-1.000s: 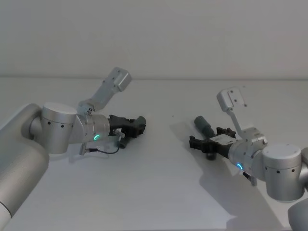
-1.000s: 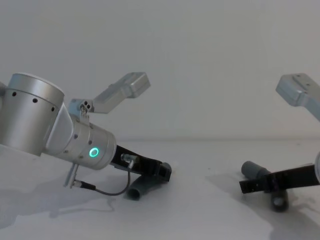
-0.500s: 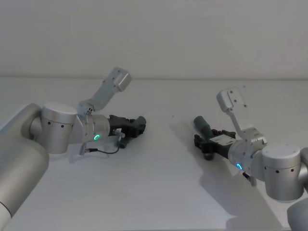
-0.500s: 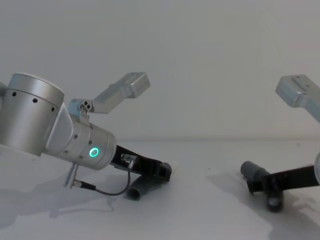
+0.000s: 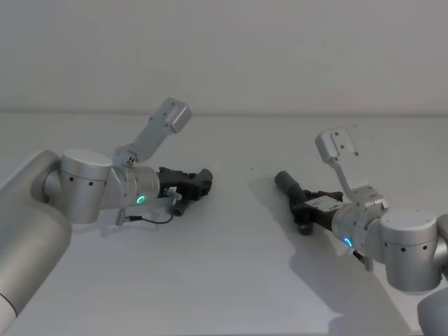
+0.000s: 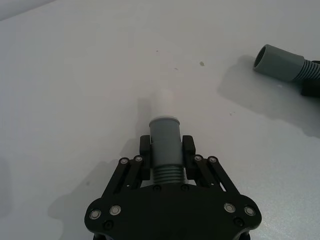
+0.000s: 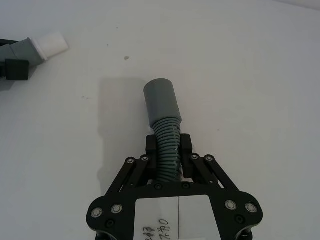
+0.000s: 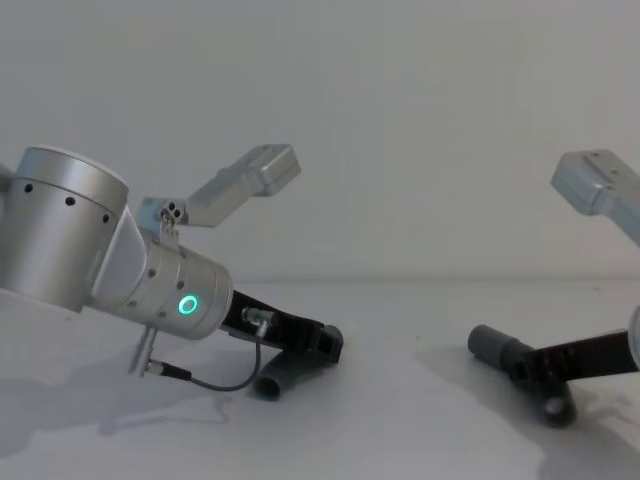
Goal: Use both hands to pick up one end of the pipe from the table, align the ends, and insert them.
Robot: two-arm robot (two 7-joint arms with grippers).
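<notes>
My left gripper (image 6: 166, 152) is shut on the smooth part of one pipe piece (image 6: 165, 135). Its narrow white tip (image 6: 163, 101) sticks out past a grey collar, low over the white table (image 5: 224, 280). In the head view this gripper (image 5: 199, 183) sits left of centre. My right gripper (image 7: 169, 150) is shut on the ribbed hose of the other pipe piece (image 7: 167, 132), whose wider grey sleeve mouth (image 7: 160, 97) points away from the fingers. That piece (image 5: 287, 183) lies right of centre, with my right gripper (image 5: 302, 204) around it. The two ends face each other across a wide gap.
A thin black cable (image 8: 215, 383) loops from my left wrist to its gripper. A plain pale wall (image 5: 224, 56) rises behind the table's far edge. The bare surface between the two pipe pieces holds nothing.
My right gripper's fingers, spread wide around the sleeve piece a second ago, have shut on its ribbed hose. The sleeve end has swung a little to the left. My left arm is unchanged.
</notes>
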